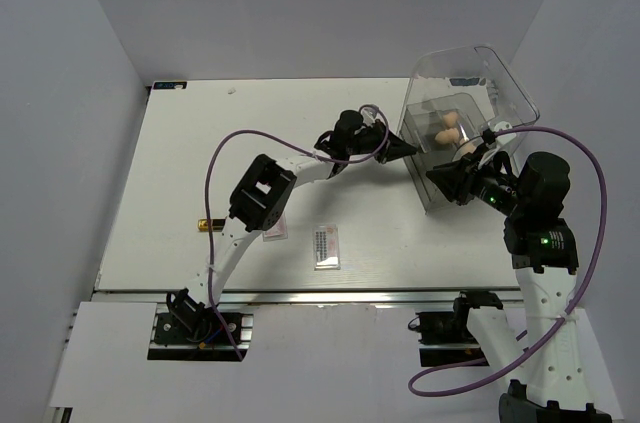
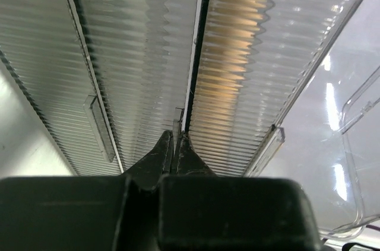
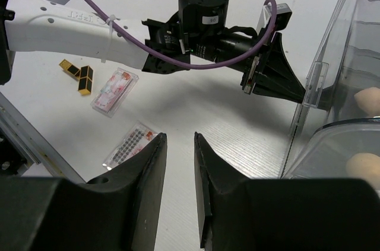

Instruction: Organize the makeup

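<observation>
Left pincer (image 1: 412, 150) hangs closed above grey-walled white table (image 1: 200, 163).

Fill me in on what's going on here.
The left pincer is shut at a drawer handle on the front of the clear box; whether it actually grips the handle is unclear. The right pincer hovers open and empty beside the box. Sponges sit inside it, while two palettes and the lipsticks lie on the table.
</observation>
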Action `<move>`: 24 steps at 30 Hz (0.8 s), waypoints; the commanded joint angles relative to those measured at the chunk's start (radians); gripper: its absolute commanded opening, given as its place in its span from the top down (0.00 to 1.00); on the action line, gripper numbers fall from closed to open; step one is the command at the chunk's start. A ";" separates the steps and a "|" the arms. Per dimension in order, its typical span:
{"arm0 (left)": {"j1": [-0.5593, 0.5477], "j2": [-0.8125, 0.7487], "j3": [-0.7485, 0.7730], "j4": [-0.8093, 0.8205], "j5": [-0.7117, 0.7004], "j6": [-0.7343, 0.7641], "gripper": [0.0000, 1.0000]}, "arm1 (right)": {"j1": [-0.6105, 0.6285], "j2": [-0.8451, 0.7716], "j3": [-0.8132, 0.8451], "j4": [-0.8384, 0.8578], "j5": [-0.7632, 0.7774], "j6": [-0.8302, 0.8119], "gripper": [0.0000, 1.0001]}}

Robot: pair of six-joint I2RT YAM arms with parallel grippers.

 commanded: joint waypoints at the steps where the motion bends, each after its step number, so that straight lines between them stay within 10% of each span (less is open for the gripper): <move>1: -0.007 -0.043 -0.051 0.072 -0.009 -0.021 1.00 | 0.003 -0.015 -0.007 0.043 -0.005 0.009 0.69; 17: 0.064 -0.309 -0.440 0.108 0.002 0.099 0.98 | 0.003 -0.002 -0.007 0.028 -0.025 -0.059 0.68; 21: 0.067 -0.319 -0.424 0.054 -0.004 0.122 0.78 | 0.003 0.004 -0.002 0.017 -0.047 -0.099 0.63; 24: 0.076 -0.342 -0.428 0.015 -0.008 0.144 0.46 | 0.003 0.018 0.001 -0.004 -0.099 -0.149 0.43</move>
